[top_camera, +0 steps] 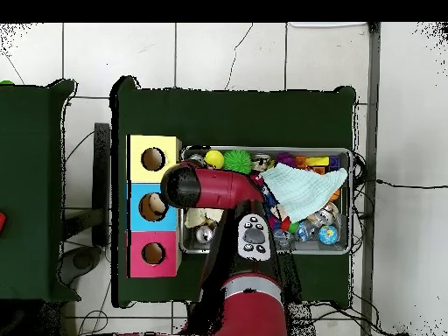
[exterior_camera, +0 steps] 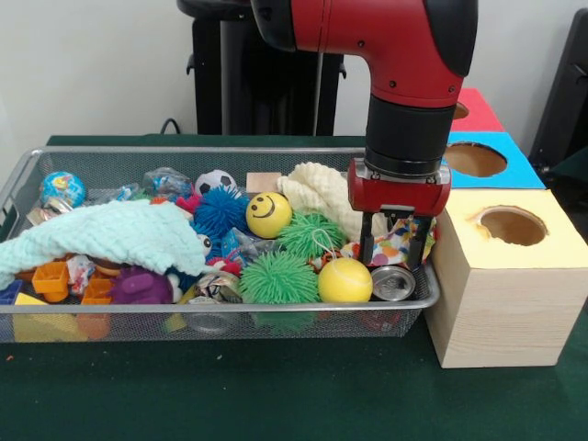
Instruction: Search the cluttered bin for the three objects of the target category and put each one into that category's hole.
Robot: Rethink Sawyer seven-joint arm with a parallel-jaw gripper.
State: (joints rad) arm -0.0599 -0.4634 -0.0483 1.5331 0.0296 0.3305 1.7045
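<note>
starting from the left side of the front view, the wire mesh bin (exterior_camera: 110,161) is packed full. a globe-print ball (exterior_camera: 62,188) sits at the far left corner, and a mint green cloth (exterior_camera: 110,237) is draped over a lot of the left half, with orange plastic blocks (exterior_camera: 50,278) and a purple toy (exterior_camera: 138,287) poking out under its front edge. moving along, there's a small soccer ball (exterior_camera: 216,181) near the back wall, a blue spiky ball (exterior_camera: 220,211) just in front of it, and a yellow smiley ball (exterior_camera: 268,214) touching that one. a small wooden block (exterior_camera: 264,181) sits behind the smiley.

past the middle, two green spiky balls: one (exterior_camera: 278,278) near the front wall and one (exterior_camera: 312,234) behind it. a plain yellow ball (exterior_camera: 344,280) rests right beside the front one, and a metal can (exterior_camera: 393,283) stands upright next to that, top facing up. a cream knitted cloth (exterior_camera: 322,193) is bunched up at the back.

the gripper (exterior_camera: 393,257) is down at the right end of the bin, fingers spread apart a bit, straddling some colourful patterned fabric (exterior_camera: 400,243), nothing pinched that i can see.

right of the bin, touching its end, a row of boxes with round holes: yellow-topped one (exterior_camera: 514,230) nearest, then blue (exterior_camera: 482,158), then red (exterior_camera: 473,110). everything sits on a green table (exterior_camera: 276,395).
</note>
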